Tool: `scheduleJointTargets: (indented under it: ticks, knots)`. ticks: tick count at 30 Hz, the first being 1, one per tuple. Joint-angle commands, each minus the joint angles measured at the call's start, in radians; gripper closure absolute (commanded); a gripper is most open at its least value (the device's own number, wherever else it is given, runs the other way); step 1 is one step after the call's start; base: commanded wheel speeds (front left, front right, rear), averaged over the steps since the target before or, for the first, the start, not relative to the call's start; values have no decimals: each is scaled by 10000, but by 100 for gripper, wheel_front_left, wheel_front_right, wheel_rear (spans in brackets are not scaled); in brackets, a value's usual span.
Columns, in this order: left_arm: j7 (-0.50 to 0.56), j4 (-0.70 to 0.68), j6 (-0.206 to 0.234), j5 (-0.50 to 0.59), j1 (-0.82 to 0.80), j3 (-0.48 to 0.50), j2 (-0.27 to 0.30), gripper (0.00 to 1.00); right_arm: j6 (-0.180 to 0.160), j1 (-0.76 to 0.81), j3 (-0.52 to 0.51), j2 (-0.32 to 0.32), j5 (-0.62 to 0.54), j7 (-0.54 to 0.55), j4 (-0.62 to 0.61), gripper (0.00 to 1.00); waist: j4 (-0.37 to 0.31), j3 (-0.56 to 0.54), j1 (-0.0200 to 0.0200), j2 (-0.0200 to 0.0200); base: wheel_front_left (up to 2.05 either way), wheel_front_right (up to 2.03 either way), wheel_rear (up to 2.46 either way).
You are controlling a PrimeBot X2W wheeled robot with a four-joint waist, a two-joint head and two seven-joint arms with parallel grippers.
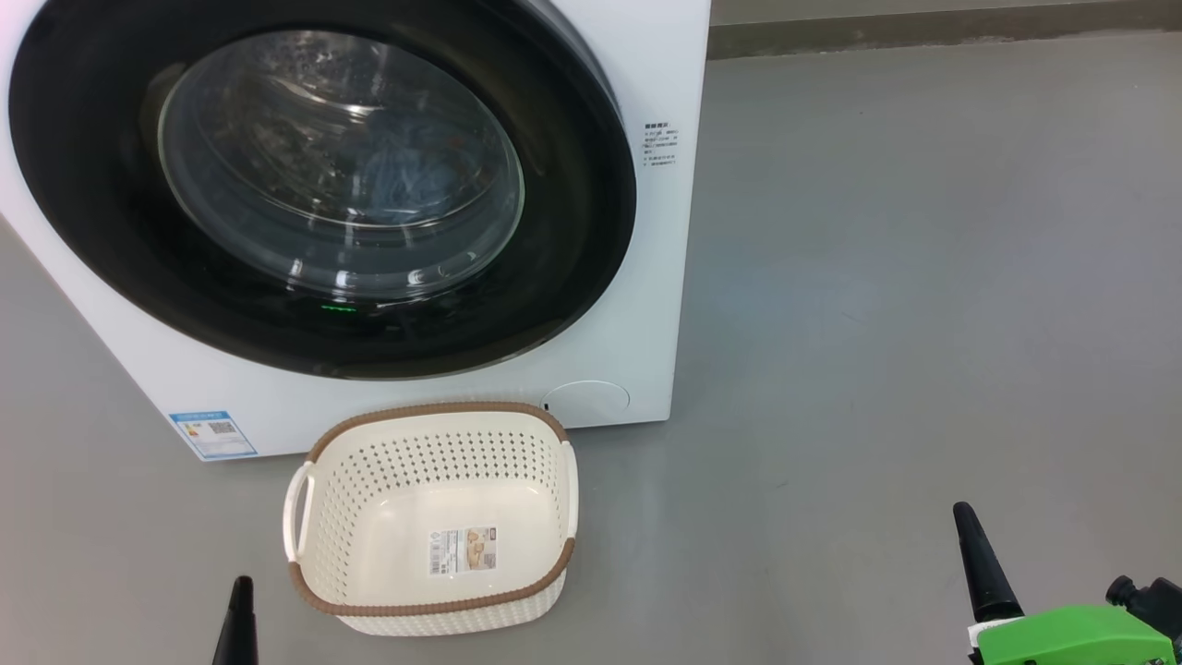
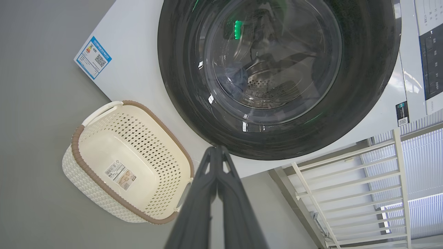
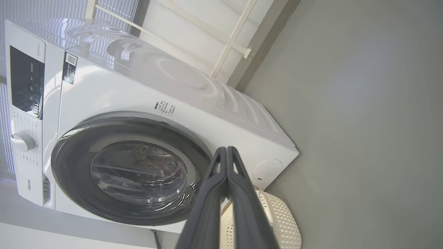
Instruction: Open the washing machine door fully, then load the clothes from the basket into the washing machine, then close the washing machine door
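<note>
Showing washing machine (image 3: 138,90), Hisense logo (image 3: 28,185), blue label (image 1: 212,434)

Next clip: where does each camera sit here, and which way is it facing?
Head view: on the robot's head, facing forward and down at the closed washing machine door and empty basket on the floor; left gripper tip lower left, right gripper lower right.
Left wrist view: on the left wrist, facing along its shut fingers toward door and basket; the machine's top lies to the right.
Right wrist view: on the right wrist, along its shut fingers toward the washing machine, front and side.
Shared: all three show door and basket.
</note>
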Motion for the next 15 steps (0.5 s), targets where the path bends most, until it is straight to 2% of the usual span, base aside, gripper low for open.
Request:
scheduleJointTargets:
  ticks: [1, 15]
  knots:
    - [82, -151, -135, -309, -558, 270, 206, 100, -8, -474, 119, -91, 366, 89, -218, 100, -2, 0, 0, 0, 0, 0, 0]
    - [527, 36, -256, -1986, -905, 440, 239, 100, -11, -611, 42, -100, 2070, 531, -185, 100, -31, 5, 0, 0, 0, 0, 0]
